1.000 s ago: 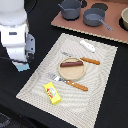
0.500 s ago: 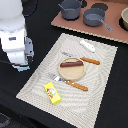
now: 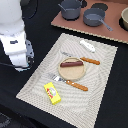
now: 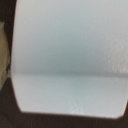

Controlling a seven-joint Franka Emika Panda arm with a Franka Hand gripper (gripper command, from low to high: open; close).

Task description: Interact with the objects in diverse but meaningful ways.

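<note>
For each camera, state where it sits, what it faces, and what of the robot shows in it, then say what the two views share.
Exterior view: off the arm, raised, looking down at the placemat with the sausage on a plate, a yellow packet and grey pots; the white arm fills the exterior view's left.
Wrist view: on the wrist, pressed close to a pale blue-white surface filling the frame; no fingers visible.
Shared: possibly a sliver of the placemat at the wrist view's edge; otherwise the pale blue object under the gripper and the black tablecloth.
</note>
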